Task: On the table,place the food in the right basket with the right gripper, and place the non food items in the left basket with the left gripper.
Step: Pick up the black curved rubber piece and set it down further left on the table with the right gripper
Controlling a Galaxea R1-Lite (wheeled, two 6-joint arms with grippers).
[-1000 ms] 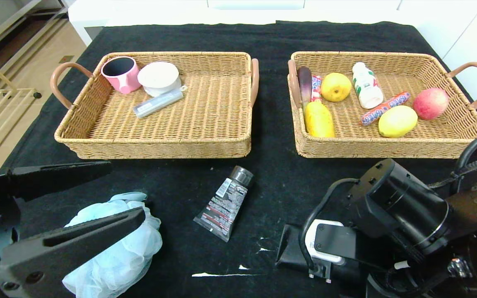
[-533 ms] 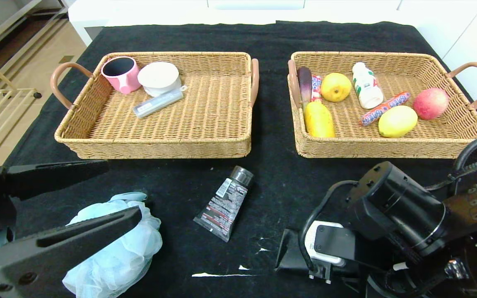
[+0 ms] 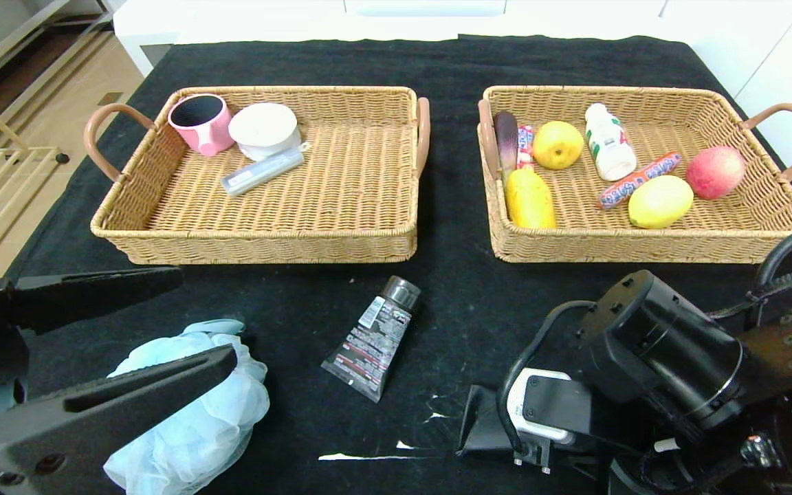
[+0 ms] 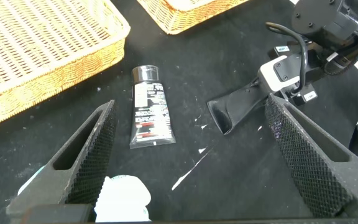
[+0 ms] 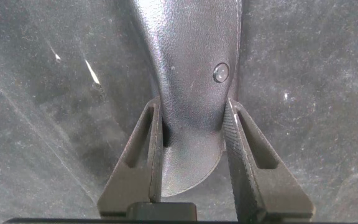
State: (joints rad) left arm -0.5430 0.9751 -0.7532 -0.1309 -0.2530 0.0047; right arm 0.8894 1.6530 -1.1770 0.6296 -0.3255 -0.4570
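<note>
Low at the table's near right, my right gripper (image 3: pixel 489 426) has its fingers pressed on both sides of a black leathery case (image 5: pixel 191 56) with a small stud, which lies on the black cloth. The case also shows in the left wrist view (image 4: pixel 232 112). My left gripper (image 3: pixel 207 315) hovers open at the near left, over a pale blue bath puff (image 3: pixel 190 405). A dark tube with a grey cap (image 3: pixel 372 337) lies in the middle, between the arms. The left basket (image 3: pixel 265 240) holds a pink cup (image 3: pixel 193 122), a white bowl (image 3: pixel 264 129) and a grey case (image 3: pixel 262 172). The right basket (image 3: pixel 630 251) holds several foods.
Both wicker baskets stand side by side behind the loose items, with a gap of black cloth (image 3: pixel 451 172) between them. White streaks (image 3: pixel 368 456) mark the cloth near the front edge. A white counter (image 3: pixel 403 20) runs behind the table.
The right gripper's fingers have closed in on the black case, and the right arm has hardly moved. The left arm has hardly moved and stays open.
</note>
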